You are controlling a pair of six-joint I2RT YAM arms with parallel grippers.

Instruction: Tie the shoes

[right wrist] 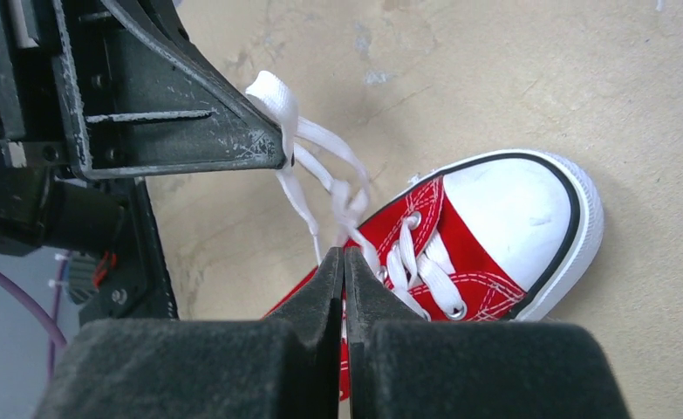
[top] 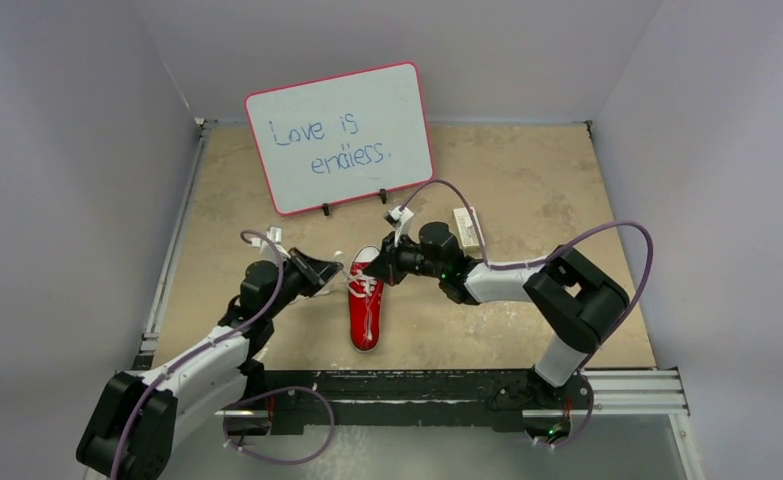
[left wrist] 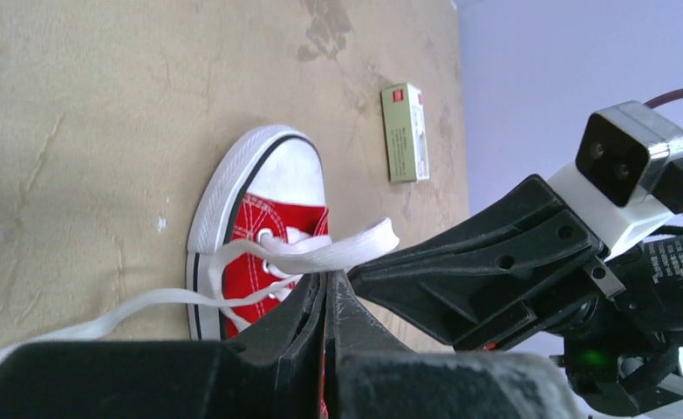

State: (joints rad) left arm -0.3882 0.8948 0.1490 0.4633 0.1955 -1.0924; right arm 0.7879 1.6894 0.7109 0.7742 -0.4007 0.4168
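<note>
Black tips of the right gripper fill the foreground of its wrist view. Its jaws are pressed together and appear clamped on a strand of the white laces that runs down into the pinch. Just beside it, the left gripper has its jaws together too, nipping a folded loop of the same laces and holding it raised above the eyelets.

Beneath both lies the red sneaker, sole down near the middle of the bench. Its white toe cap faces away from the arm bases and its heel faces towards them.

I judge the sneaker small and light: canvas upper soft, rubber sole a little grippy, yet a firm tug on the laces would likely drag or tip it. The laces are flat, limp cotton and hold no shape, so they may slip from smooth pads if held by the edge. The best hold is across the flat of the strand, close to the crossing point, with the two pulls balanced so the sneaker stays put.

Farther out, a small white box lies on the bench past the right wrist. A pink-framed whiteboard with blue handwriting stands at the back.
</note>
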